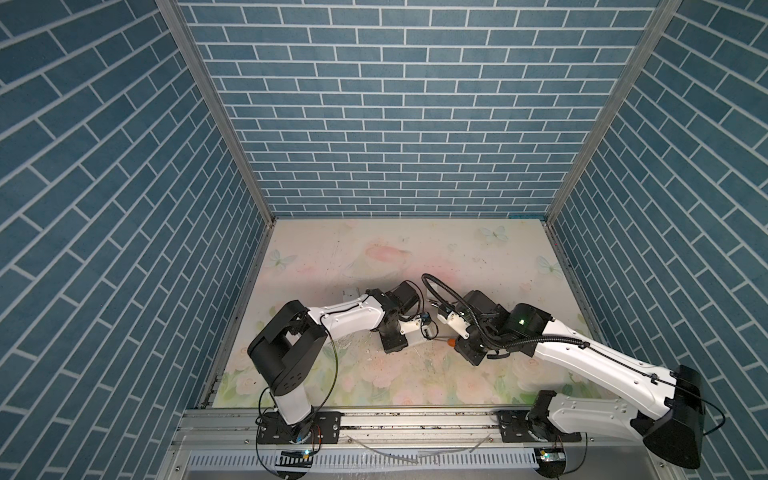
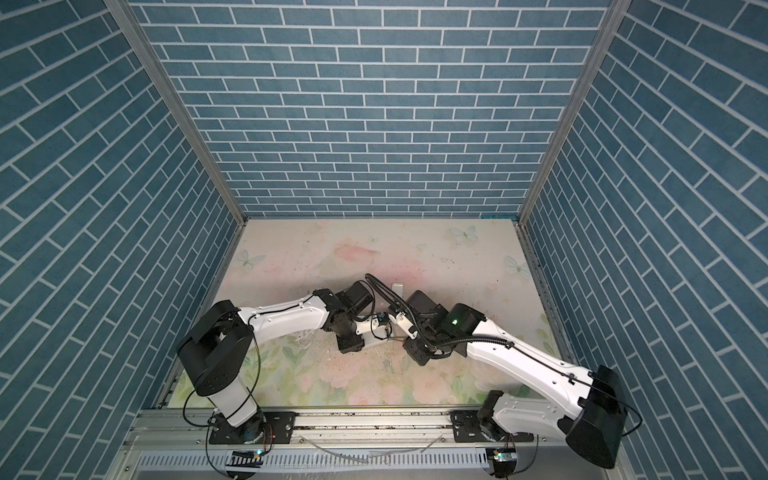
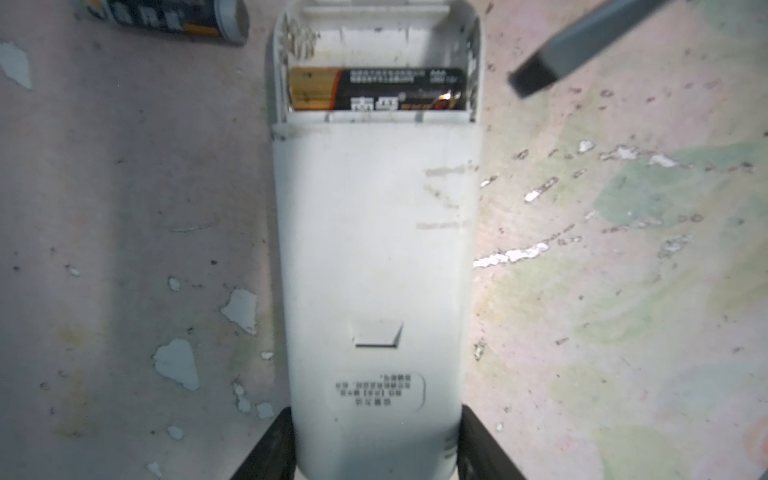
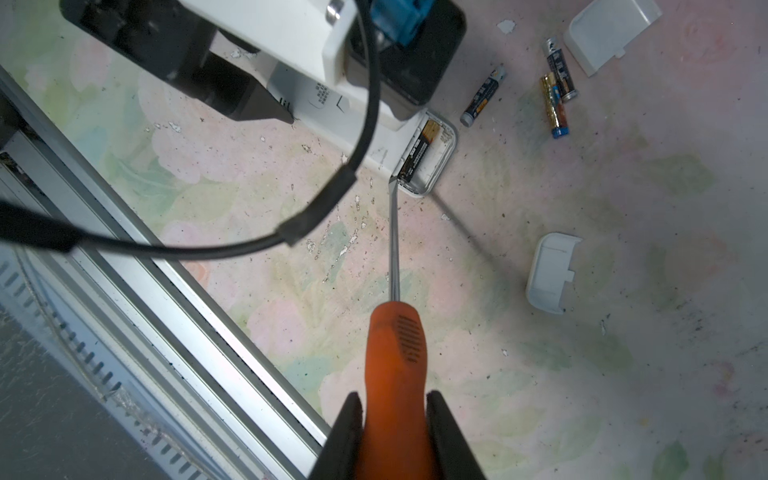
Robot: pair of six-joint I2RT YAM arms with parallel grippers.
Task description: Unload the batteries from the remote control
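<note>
In the left wrist view the white remote control [image 3: 374,249] lies back-up with its battery bay open. My left gripper [image 3: 376,419] is shut on its lower end. One black-and-gold battery [image 3: 374,89] still sits in the bay, and the slot beside it is bare. My right gripper [image 4: 395,397] is shut on the orange-handled screwdriver [image 4: 395,357]. Its blade tip hovers just beside the bay, by the end of the seated battery [image 4: 419,151]. Three loose batteries [image 4: 484,95] [image 4: 561,68] [image 4: 552,106] lie on the mat just beyond the remote [image 4: 436,166].
Two white covers [image 4: 611,33] [image 4: 550,272] lie on the flowered mat, one past the loose batteries and one nearer my right gripper. The metal rail [image 4: 166,282] runs along the table's front edge. In both top views the arms meet at mid-table [image 1: 432,332] [image 2: 390,328].
</note>
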